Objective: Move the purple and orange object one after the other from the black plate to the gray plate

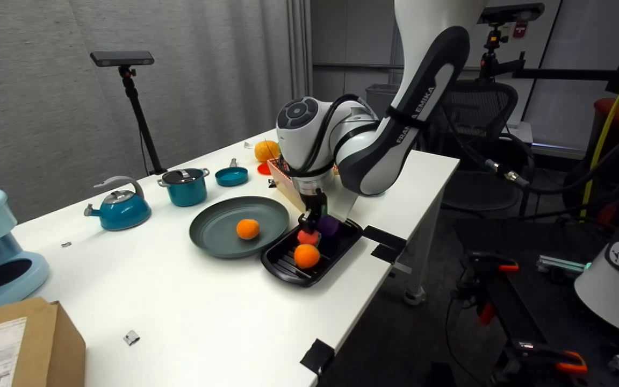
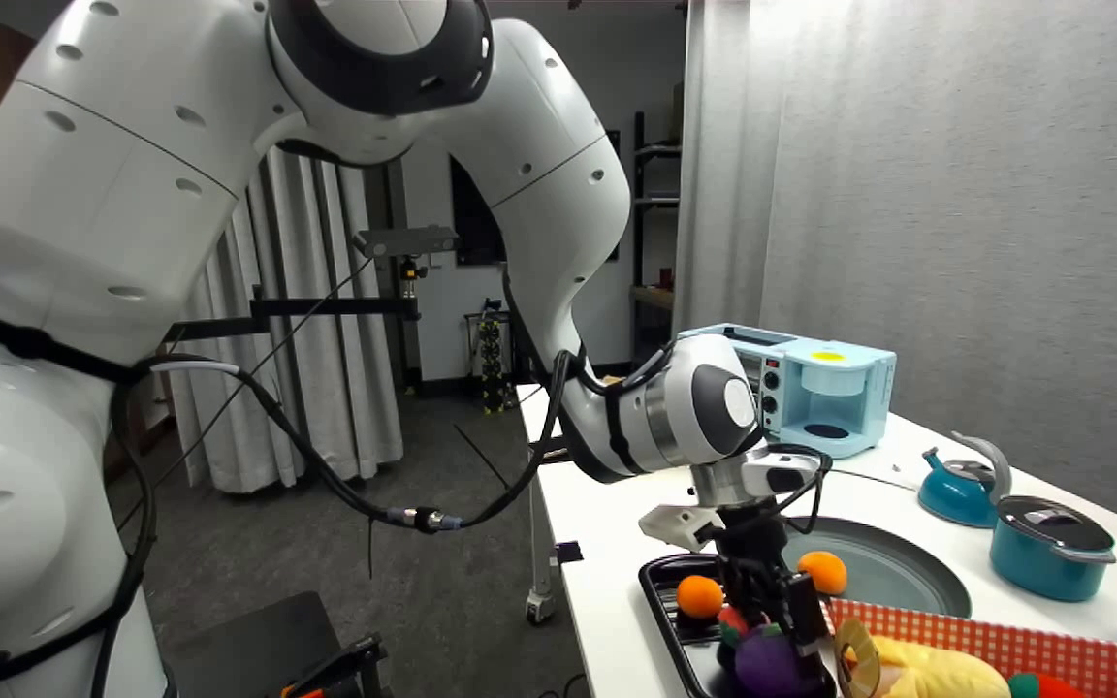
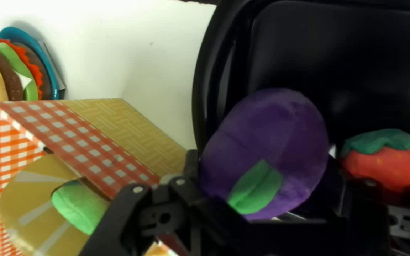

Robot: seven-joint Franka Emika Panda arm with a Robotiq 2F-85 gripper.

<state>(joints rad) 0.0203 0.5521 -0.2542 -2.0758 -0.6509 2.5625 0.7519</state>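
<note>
White and jointed, the arm is reaching down beside the gray plate; over the black plate, the gripper is standing released, fingers parted on either side of the purple object. It is lying in the black plate; one orange ball is resting on the gray plate, another orange ball in the black beside a strawberry.

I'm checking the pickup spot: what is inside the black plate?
The purple object, a red strawberry and an orange object are in the black plate. Whatever is beneath them is covered, and the gripper hides more.
</note>
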